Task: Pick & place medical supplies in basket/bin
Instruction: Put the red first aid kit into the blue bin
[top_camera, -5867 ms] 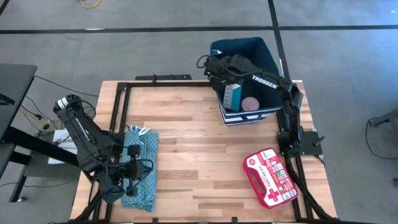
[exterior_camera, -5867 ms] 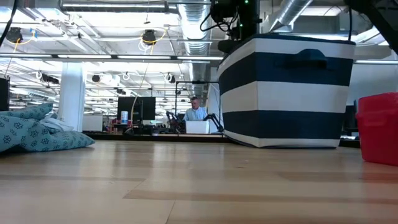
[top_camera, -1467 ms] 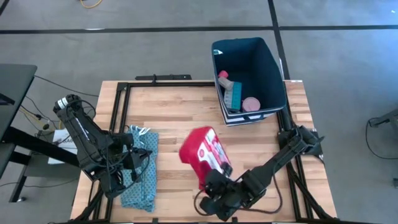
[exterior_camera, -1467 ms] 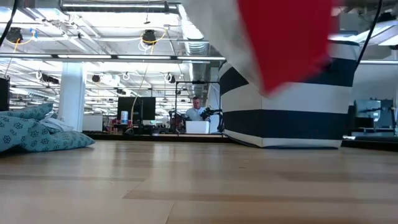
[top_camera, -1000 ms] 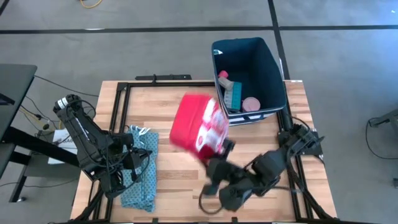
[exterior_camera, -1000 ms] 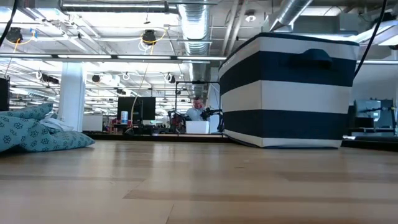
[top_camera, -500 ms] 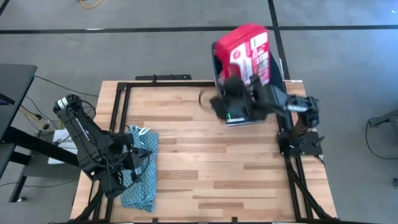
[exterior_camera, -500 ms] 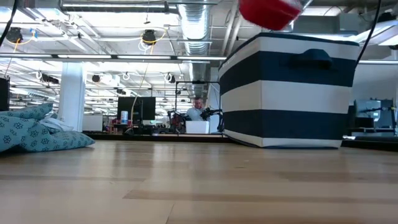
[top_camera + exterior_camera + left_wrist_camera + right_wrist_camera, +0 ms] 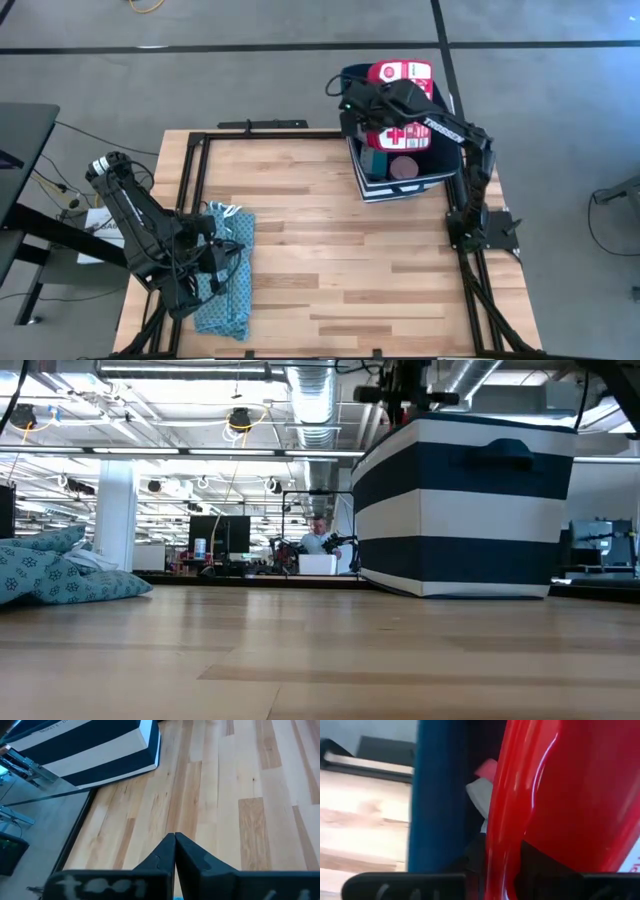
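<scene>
The red-and-white first aid pouch (image 9: pixel 400 72) lies tilted, label face up, in the open top of the navy bin (image 9: pixel 447 128) at the table's far right, and my right gripper (image 9: pixel 366 108) is shut on it. The right wrist view shows the pouch (image 9: pixel 560 790) close up beside the bin's inner wall (image 9: pixel 440 795). Below it in the bin lie the light blue pill organizer (image 9: pixel 376 161), the pink tape roll (image 9: pixel 405 168) and a pink piece (image 9: pixel 487 767). My left gripper (image 9: pixel 174 840) is shut and waits near the table's near left corner. My right gripper pinches the pouch between its two fingers, on the glossy red edge (image 9: pixel 500 845). It comes from above, pointing down into the bin. The pouch lies tilted, half inside the bin's mouth; whether its lower end rests on the things below is hidden.
A folded teal patterned cloth (image 9: pixel 225 270) lies under the left arm at the near left, and shows at the left of the low view (image 9: pixel 60 575). The striped bin (image 9: pixel 465 505) stands at the far right corner. Bare wooden table (image 9: pixel 330 260) lies between.
My right gripper has carried the pouch from above the table's middle toward the far right corner, high over the bin, and then down into its mouth. The pouch has turned to lie flatter, label face up. The gripper has closed on it.
</scene>
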